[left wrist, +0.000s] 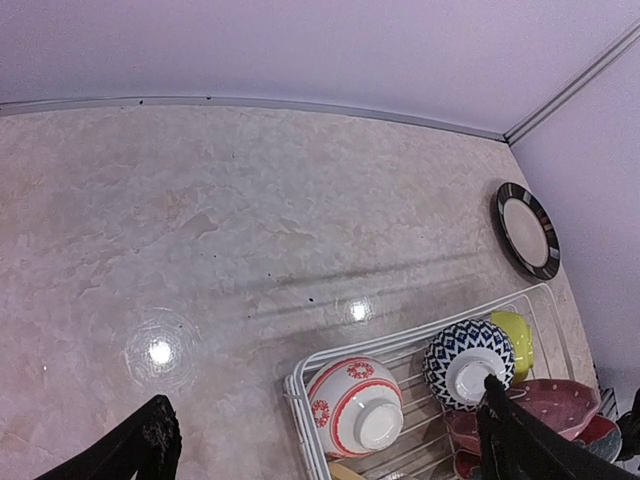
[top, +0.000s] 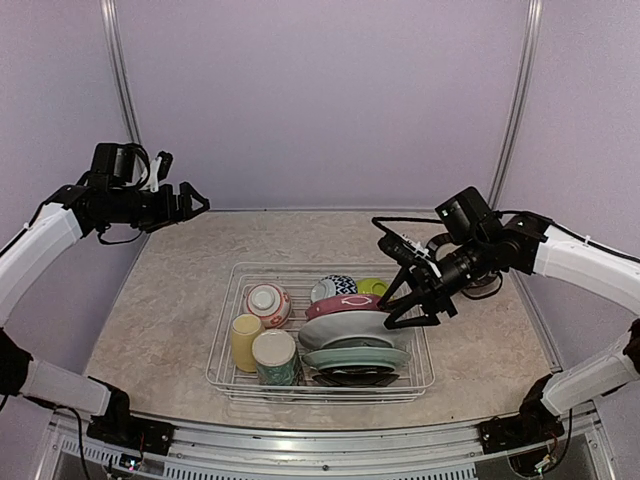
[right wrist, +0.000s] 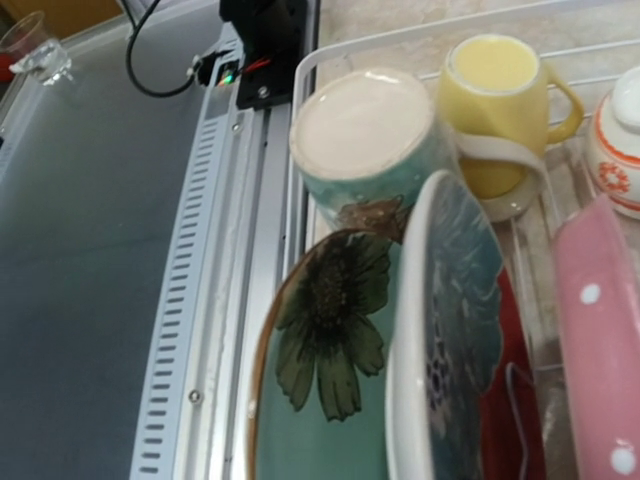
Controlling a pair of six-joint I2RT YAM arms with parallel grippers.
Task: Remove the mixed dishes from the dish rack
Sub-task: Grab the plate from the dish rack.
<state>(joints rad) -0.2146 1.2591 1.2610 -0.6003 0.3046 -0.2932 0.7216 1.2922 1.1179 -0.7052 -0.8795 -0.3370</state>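
The grey-white plate (top: 345, 328) is leaning among its neighbours at the right end of the dish rack (top: 222, 330), mid-worktop (top: 170, 300) — I am unloading it, my right end effector (top: 398, 305) straddling its rim, jaws partly apart; whether they are gripping I cannot tell. My left end effector (top: 192, 200) is hovering wide open, empty. Next, as I judge it — pinching firmly, then lifting straight up

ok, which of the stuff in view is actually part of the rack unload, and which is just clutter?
Job: dish rack, yellow mug, floral cup, red-patterned bowl, black-and-white bowl, lime-green bowl, maroon plate, grey-white plate, teal plate, black plate, black-rimmed plate lying outside the rack.
Clutter: clear glass, black box with cable.
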